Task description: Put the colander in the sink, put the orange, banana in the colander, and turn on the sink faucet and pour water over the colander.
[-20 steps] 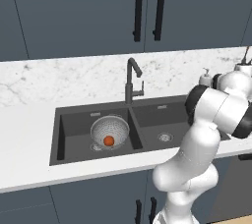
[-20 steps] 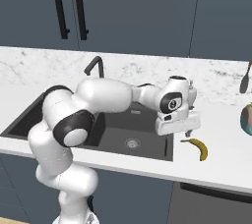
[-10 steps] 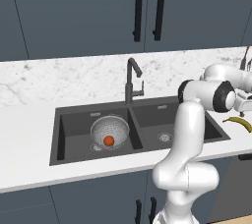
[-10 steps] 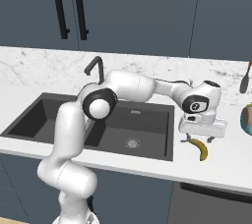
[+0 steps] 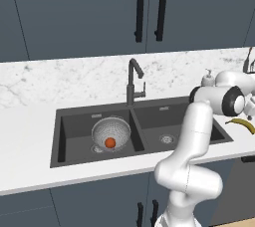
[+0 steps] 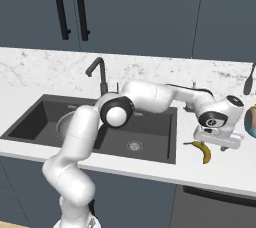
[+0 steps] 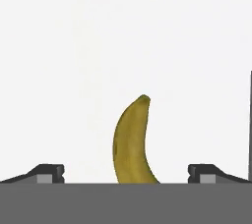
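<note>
my jaws spread wide over the banana (image 7: pixel 131 142) on the white counter (image 7: pixel 74 70), orange (image 5: pixel 110 142) in colander (image 5: pixel 111 132), no readable writing

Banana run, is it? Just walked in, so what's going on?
The arm has reached right of the sink, its open gripper over the banana lying on the counter, not yet gripped. The colander sits in the left basin with the orange inside. No water shows at the faucet.
</note>
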Motion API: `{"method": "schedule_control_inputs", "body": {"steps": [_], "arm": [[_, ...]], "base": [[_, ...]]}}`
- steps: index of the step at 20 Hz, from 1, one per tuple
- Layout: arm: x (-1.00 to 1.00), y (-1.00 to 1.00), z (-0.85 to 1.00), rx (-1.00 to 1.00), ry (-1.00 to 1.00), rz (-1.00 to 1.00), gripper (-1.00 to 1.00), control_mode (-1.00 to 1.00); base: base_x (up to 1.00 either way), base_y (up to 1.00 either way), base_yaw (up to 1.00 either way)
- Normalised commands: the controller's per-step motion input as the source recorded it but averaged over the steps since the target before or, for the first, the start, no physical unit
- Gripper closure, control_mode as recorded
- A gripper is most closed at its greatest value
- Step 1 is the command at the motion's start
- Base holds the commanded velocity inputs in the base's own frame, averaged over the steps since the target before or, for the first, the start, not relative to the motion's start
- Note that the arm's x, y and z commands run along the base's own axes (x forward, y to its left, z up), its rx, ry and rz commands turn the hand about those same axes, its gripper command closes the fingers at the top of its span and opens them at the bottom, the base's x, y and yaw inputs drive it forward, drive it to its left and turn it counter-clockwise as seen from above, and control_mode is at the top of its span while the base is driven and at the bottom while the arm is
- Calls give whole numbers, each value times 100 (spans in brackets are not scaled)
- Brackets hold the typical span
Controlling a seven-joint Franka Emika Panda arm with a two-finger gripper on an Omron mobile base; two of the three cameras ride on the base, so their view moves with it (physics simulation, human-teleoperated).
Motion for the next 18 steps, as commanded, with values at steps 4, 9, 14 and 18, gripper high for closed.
{"method": "schedule_control_inputs", "body": {"steps": [4,9,14,18], "arm": [[1,1,-54,-19,-13,0,-100,-100],[8,15,-35,-20,-1,2,-100,-100],[6,24,-3,-6,1,0,-100,-100],[27,7,-3,0,2,-1,-100,-100]], "base": [[0,0,0],[0,0,0],[0,0,0],[0,0,0]]}}
